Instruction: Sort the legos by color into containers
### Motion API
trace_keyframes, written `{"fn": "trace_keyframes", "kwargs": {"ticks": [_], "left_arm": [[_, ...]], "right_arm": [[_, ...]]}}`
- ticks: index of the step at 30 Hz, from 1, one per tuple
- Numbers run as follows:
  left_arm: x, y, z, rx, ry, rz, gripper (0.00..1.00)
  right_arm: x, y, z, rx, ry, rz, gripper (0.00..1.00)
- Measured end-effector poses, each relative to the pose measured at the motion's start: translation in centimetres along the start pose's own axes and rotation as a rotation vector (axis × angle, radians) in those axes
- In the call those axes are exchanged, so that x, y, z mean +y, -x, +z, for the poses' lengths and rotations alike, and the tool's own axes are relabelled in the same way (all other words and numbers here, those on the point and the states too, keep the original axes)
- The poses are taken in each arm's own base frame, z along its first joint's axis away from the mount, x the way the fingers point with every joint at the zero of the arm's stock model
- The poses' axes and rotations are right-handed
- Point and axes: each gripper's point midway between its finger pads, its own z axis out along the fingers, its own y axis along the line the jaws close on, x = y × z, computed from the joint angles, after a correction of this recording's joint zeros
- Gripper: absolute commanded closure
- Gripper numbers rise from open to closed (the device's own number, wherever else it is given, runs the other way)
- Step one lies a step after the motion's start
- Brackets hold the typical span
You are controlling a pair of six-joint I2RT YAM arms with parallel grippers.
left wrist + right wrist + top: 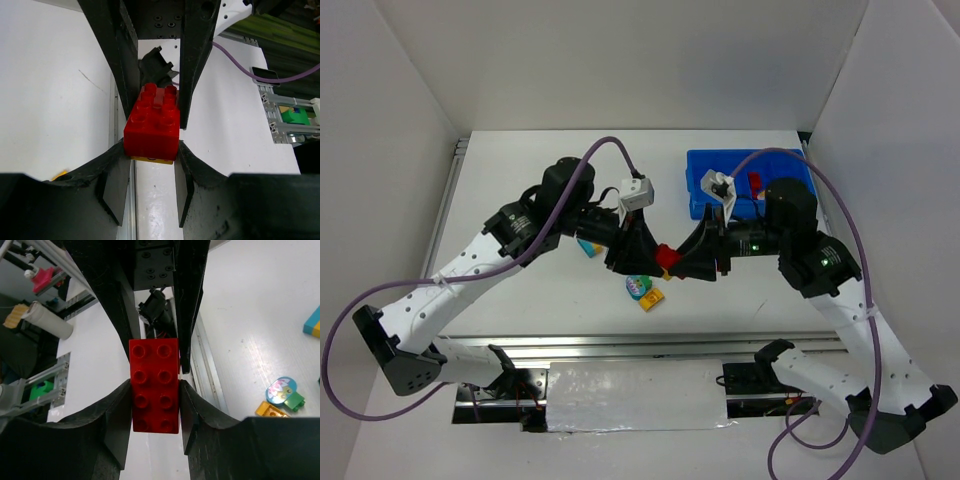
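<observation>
Nearest the arm bases, on the white table (520, 200), lies a small huddle of loose legos: a yellow brick (651, 299) touching a round cyan piece (638, 287) with a printed face, and a little green piece (295, 400) tucked against the pair; just beyond them the two arms meet nose to nose over the middle of the table, with one red lego brick (666, 257) between them, clear of the surface as far as I can see; the right gripper (155, 382) is clamped on one end of it, fingers pressed flat against both long sides; the left gripper (152, 145) has its fingertips against the sides of the opposite end, so both pincers grip the same brick; a sliver of yellow shows beneath the red; behind the left gripper a cyan-and-yellow brick (587, 247) sits alone on the table; farthest back, on the right side, the bright-blue tray (700, 165) lies partly hidden by the right arm, a red piece (754, 183) visible inside it, though I cannot tell which compartment holds it.
</observation>
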Motion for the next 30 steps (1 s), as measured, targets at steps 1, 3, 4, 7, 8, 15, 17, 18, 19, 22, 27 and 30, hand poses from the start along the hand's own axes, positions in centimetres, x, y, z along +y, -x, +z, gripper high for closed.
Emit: {"fn": "trace_keyframes", "kwargs": {"ticks": [1,3,4,7,8,15,17,18,19,22,27,30], "left_arm": [[0.1,0.0,0.0,-0.001,0.003,0.004,1.0],[0.4,0.2,0.2,-0.012,0.012,0.02,1.0],[0.7,0.3,0.3,-0.021,0.022,0.033,1.0],[1.6,-1.2,0.4,0.002,0.038,0.011,1.0],[1.9,-1.9,0.3,0.012,0.048,-0.005,1.0],[3.6,-3.1,-0.6,0.011,0.118,-0.034,1.0],[3.9,-2.8,-1.0,-0.003,0.152,-0.026,1.0],[3.9,-2.6,-1.2,-0.011,0.164,-0.019,1.0],[3.9,-2.5,-1.4,-0.018,0.176,-0.018,1.0],[3.7,-2.2,-1.9,-0.039,0.202,-0.014,1.0],[3.3,-1.8,-2.8,-0.065,0.239,-0.016,1.0],[3.1,-1.4,-3.8,-0.1,0.296,-0.021,1.0]], "right_arm": [[-0.1,0.1,-0.2,-0.011,-0.014,-0.009,1.0],[-0.4,0.3,-0.6,-0.036,-0.037,-0.025,1.0],[-0.7,0.4,-1.0,-0.054,-0.049,-0.028,1.0],[-1.8,1.1,-1.9,-0.105,-0.1,-0.033,1.0],[-2.4,1.4,-2.2,-0.121,-0.125,-0.029,1.0],[-4.9,1.2,-2.4,-0.157,-0.2,0.028,1.0],[-6.9,1.4,-2.6,-0.175,-0.29,0.058,1.0],[-8.6,1.5,-2.8,-0.185,-0.356,0.086,1.0],[-10.4,1.7,-3.3,-0.198,-0.428,0.111,1.0],[-17.5,2.5,-5.4,-0.222,-0.671,0.219,1.0],[-30.7,1.5,-11.2,-0.224,-1.06,0.45,1.0],[-36.3,0.1,-15.7,-0.216,-1.236,0.55,1.0]]}}
